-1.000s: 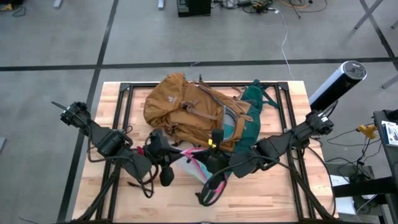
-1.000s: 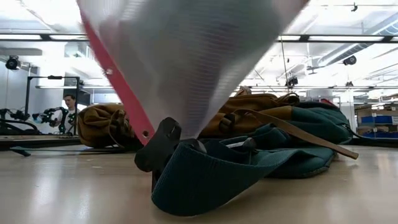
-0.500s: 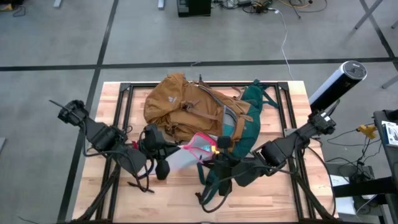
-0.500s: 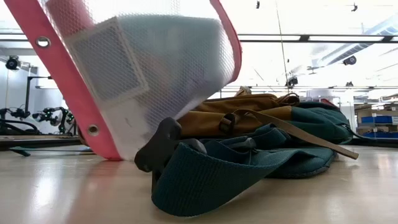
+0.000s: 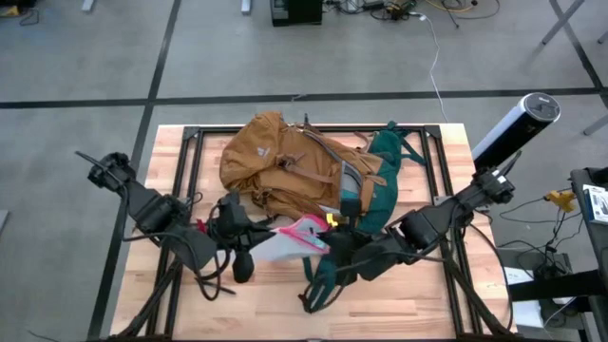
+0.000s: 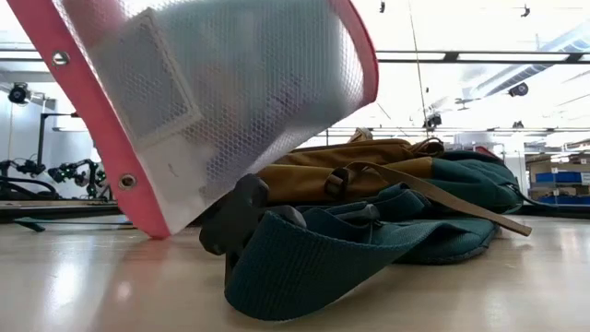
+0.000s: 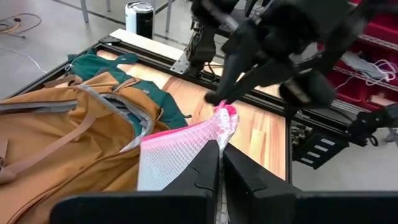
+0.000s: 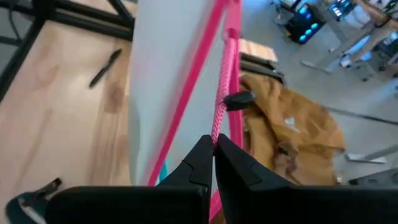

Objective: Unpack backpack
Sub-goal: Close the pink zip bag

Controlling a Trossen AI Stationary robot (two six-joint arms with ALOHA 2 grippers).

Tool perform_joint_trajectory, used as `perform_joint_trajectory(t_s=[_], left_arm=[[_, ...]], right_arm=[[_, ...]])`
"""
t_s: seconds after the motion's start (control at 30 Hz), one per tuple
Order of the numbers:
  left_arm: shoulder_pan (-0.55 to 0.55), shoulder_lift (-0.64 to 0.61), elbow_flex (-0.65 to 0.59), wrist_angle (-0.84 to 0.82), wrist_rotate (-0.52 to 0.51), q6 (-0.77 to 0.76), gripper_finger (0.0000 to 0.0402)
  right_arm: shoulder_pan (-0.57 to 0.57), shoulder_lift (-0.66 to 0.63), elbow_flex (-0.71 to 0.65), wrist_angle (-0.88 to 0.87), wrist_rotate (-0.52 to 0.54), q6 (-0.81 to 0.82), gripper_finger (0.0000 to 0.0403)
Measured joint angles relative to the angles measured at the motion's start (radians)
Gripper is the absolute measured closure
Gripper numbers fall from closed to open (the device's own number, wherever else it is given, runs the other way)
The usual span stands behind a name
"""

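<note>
Both hands are pressed together on the same thing: the left hand point(image 7: 219, 163) pinches one edge of the clear pink-edged pouch point(image 5: 290, 237), and the right hand point(image 8: 212, 152) nips its pink border at the opposite end, so the pouch hangs in the air between them. The backpack point(image 5: 285, 166) lies flat on the desk point(image 5: 427, 294) just beyond both hands, its flap open and one green strap point(image 6: 304, 263) trailing under the raised pouch.

The main risk, as I judge it, is the shared grip. If the two arms pull apart or twist unevenly, the thin border could slip out of one pinch (each hold looks to be on the rim only) and the pouch would swing or drop. Lowered where it hangs, it could land on the strap rather than bare desk and sit crooked. A dark pen point(image 8: 104, 68) on the wood below the left hand could also get knocked.
</note>
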Motion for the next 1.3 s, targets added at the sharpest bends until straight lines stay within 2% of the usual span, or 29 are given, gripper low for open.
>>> perform_joint_trajectory(t_s=[0.17, 0.37, 0.6, 0.77, 0.87, 1.0, 1.17, 1.3], left_arm=[[0.0, -0.008, 0.0, 0.004, -0.001, 0.008, 0.0401], [-0.007, -0.038, 0.0, 0.002, -0.016, 0.027, 0.0401], [-0.008, -0.103, 0.0, -0.034, -0.06, 0.055, 0.0401], [-0.009, -0.115, 0.001, -0.04, -0.074, 0.1, 0.0401], [-0.007, -0.109, 0.0, -0.027, -0.074, 0.123, 0.0401], [-0.008, -0.108, 0.0, 0.01, -0.051, 0.171, 0.0401], [-0.008, -0.108, 0.0, 0.103, -0.02, 0.26, 0.0401], [-0.008, -0.105, 0.0, 0.119, 0.001, 0.27, 0.0401]], right_arm=[[0.005, 0.0, -0.042, -0.023, -0.098, 0.075, 0.0403], [0.033, 0.001, -0.132, -0.213, -0.157, 0.264, 0.0403], [0.115, -0.003, -0.22, -0.535, -0.163, 0.518, 0.0403], [0.145, -0.044, -0.331, -0.537, -0.154, 0.638, 0.0403], [0.154, -0.076, -0.366, -0.486, -0.078, 0.692, 0.0403], [0.153, -0.13, -0.365, -0.301, 0.015, 0.596, 0.0403], [0.097, -0.154, -0.367, 0.015, 0.051, 0.304, 0.0403], [0.028, -0.149, -0.368, 0.148, 0.064, 0.135, 0.0403]])
